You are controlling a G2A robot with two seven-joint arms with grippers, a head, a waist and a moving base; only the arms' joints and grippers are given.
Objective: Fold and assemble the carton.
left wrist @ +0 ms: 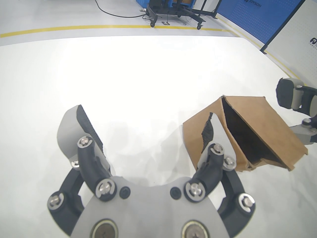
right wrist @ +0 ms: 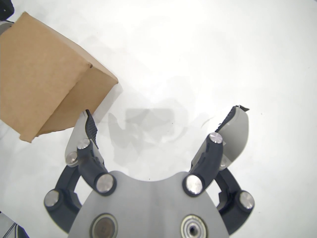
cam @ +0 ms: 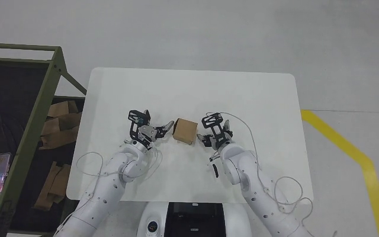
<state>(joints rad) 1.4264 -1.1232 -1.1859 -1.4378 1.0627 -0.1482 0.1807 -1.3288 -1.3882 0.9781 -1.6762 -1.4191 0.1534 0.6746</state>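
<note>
- Top view: the carton (cam: 185, 131) is lying on the table (cam: 260, 95) between the left gripper (cam: 153, 122) and the right gripper (cam: 211, 128). The step in hand is probably closing its remaining open end.
- Left wrist view: the left gripper (left wrist: 146, 125) is gaping wide, pinching nothing. The carton (left wrist: 262, 125) is sitting just outside one finger (left wrist: 218, 130) (contact uncertain), showing an open end and a dark interior.
- Right wrist view: the right gripper (right wrist: 163, 117) is likewise standing spread and empty. The carton (right wrist: 44, 75) is resting just beyond one finger (right wrist: 90, 125), presenting plain brown closed faces. The next move is likely calling for bracing this side while the open end's flaps are being pushed in.
</note>
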